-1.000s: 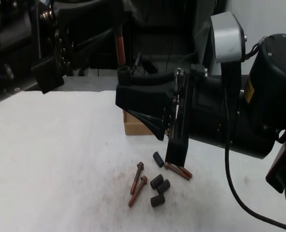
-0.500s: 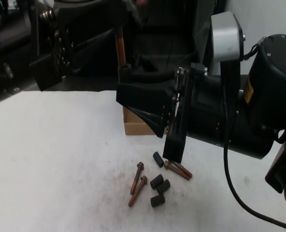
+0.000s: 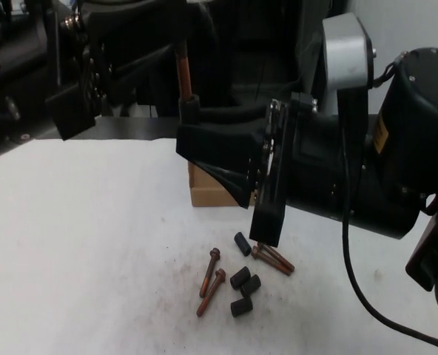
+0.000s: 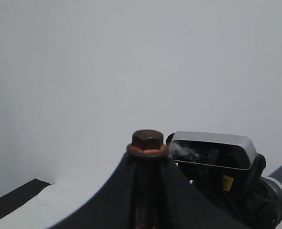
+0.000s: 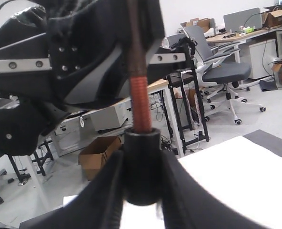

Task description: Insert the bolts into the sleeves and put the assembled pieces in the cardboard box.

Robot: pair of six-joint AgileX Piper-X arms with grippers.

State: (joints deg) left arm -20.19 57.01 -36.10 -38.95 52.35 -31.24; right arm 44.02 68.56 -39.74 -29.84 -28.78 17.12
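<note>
High above the table, my left gripper (image 3: 180,41) is shut on a copper bolt (image 3: 182,70) that hangs shaft down. The bolt's head (image 4: 146,142) sticks out between the black fingers (image 4: 107,191) in the left wrist view. Its threaded shaft (image 5: 140,100) enters the top of a black sleeve (image 5: 141,162), on which my right gripper (image 5: 141,195) is shut. In the high view that sleeve (image 3: 190,109) sits just above the right gripper (image 3: 191,126). The cardboard box (image 3: 204,192) stands on the table below them.
Loose on the white table lie two copper bolts (image 3: 210,270) side by side, a further pair of bolts (image 3: 273,259), and several black sleeves (image 3: 243,285) among them. The bulky right arm (image 3: 330,177) overhangs the table's right half. Dark equipment stands beyond the far edge.
The right arm has lifted slightly, uncovering more of the pair of bolts beneath it. The left arm has shifted a little to the left. The bolt stays at the sleeve's mouth.
</note>
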